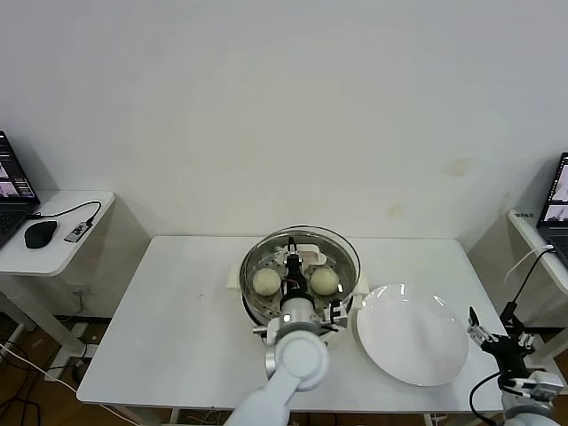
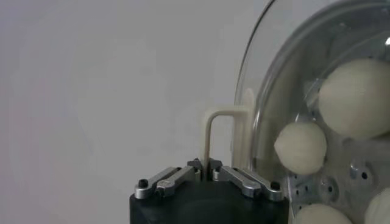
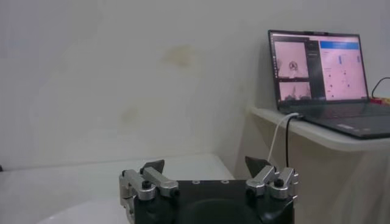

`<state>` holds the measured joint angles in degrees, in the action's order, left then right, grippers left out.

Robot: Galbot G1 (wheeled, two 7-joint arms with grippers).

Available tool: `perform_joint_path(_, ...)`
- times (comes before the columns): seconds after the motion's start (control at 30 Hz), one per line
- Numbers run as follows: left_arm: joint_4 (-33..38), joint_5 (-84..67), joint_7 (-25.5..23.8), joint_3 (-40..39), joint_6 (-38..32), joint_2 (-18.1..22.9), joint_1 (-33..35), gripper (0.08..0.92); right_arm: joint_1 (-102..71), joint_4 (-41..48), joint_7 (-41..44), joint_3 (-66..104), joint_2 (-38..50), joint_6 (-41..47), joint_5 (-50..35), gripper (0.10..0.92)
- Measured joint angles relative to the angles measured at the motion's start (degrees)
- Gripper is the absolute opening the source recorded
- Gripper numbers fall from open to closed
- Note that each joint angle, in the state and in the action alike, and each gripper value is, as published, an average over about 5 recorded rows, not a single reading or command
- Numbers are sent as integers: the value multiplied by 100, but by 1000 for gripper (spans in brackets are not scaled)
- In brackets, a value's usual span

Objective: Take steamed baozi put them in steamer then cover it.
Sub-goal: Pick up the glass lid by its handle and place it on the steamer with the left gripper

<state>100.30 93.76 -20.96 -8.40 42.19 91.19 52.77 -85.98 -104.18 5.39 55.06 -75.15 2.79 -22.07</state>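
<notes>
Head view: steamer [image 1: 257, 306] sits at centre of the white counter [image 1: 177, 319], lower middle of the frame, with the lid [image 1: 342, 248] over it, handle [image 1: 305, 255] toward the top of the pot. Two baozi [image 1: 266, 281] show through the glass, one left and one right of the arm; left wrist view shows four baozi [image 2: 300, 147] behind the glass, on the perforated tray, right side of that frame. Left claw [image 1: 296, 266] is over the steamer, reaching in from the bottom centre of the head view, clenched on the cream handle [image 2: 220, 131]; in the left wrist view the fingers [image 2: 196, 165] pinch the handle's upright leg at lower centre, lid rim [image 2: 253, 91] curving up to the right. Whether the lid is fully seated on the pot, cannot tell. White plate [image 1: 412, 334] lies on the counter just right of the steamer, near touching its base. Right claw [image 1: 477, 330] is parked at the lower right of the head view, off the counter edge, beside the plate, released; right wrist view shows its fingers [image 3: 153, 167] spread wide with nothing between them, a laptop [image 3: 320, 76] on a side counter at upper right. Another laptop, a mouse [image 1: 40, 233] and a cable sit on a side counter at far left.
</notes>
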Motion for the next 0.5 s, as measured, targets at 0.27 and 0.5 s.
perform_joint_path(0.27, -106, 134, 38, 16, 0, 16, 25, 138, 0, 10, 3, -5, -2, -5, 9, 823)
perform_joint_path(0.5, -180, 181, 56, 50, 0, 6, 74, 138, -1, 23, 7, -21, -2, -16, 19, 823)
